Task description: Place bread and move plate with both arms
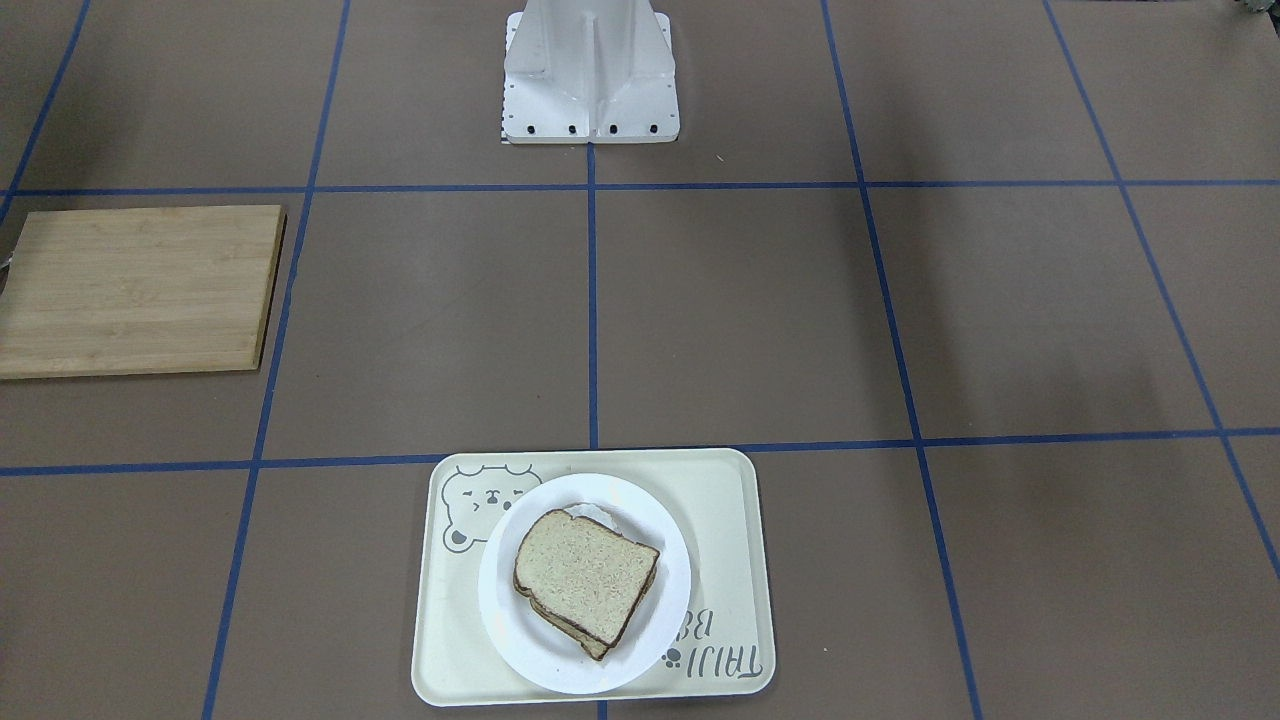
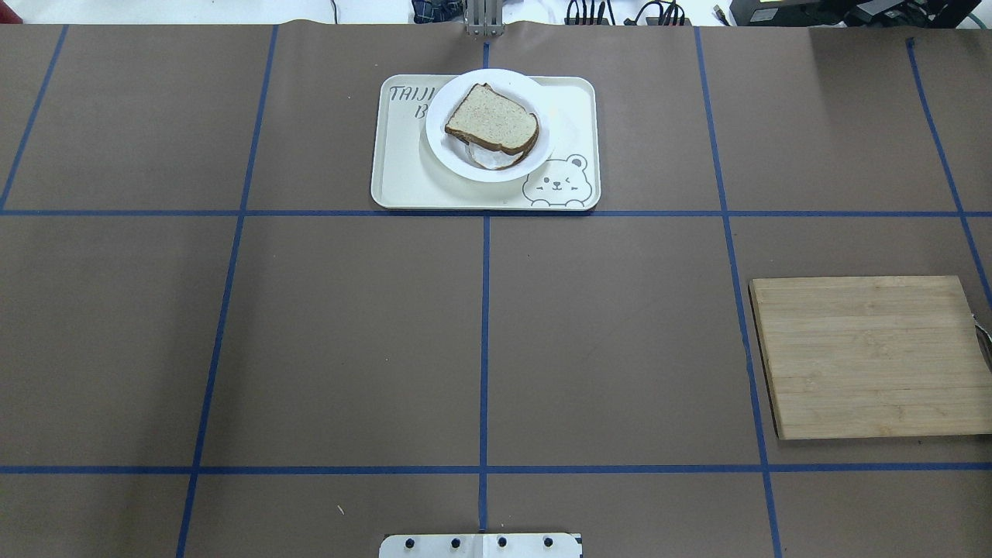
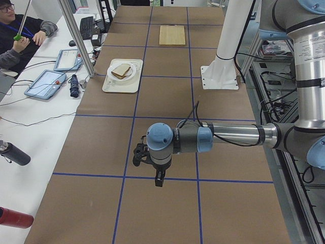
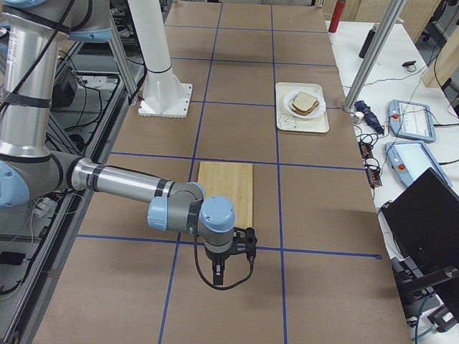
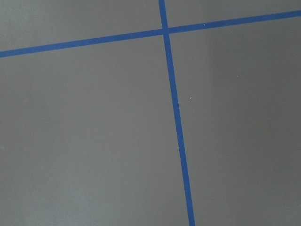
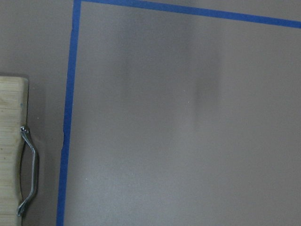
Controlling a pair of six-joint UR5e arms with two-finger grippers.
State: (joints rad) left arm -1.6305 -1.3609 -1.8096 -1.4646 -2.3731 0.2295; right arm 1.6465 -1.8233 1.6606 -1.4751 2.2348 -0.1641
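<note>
The bread [image 1: 588, 573] [image 2: 493, 118] lies on top of a stack on the white plate [image 1: 492, 590] [image 2: 435, 136]. Another slice and a bit of something white show under it. The plate sits on the cream bear tray [image 1: 720, 500] [image 2: 395, 178] at the table's far middle. Both grippers are out of the overhead and front views. My left gripper [image 3: 158, 179] hangs over bare table at the left end, far from the plate. My right gripper [image 4: 218, 271] hangs just past the wooden board at the right end. I cannot tell whether either is open or shut.
A bamboo cutting board [image 2: 872, 355] [image 1: 135, 288] with a metal handle [image 6: 29, 174] lies on the robot's right side. The robot's white base [image 1: 590, 75] stands mid-table. An operator [image 3: 15, 35] sits beside a side table with tablets [image 3: 48, 81].
</note>
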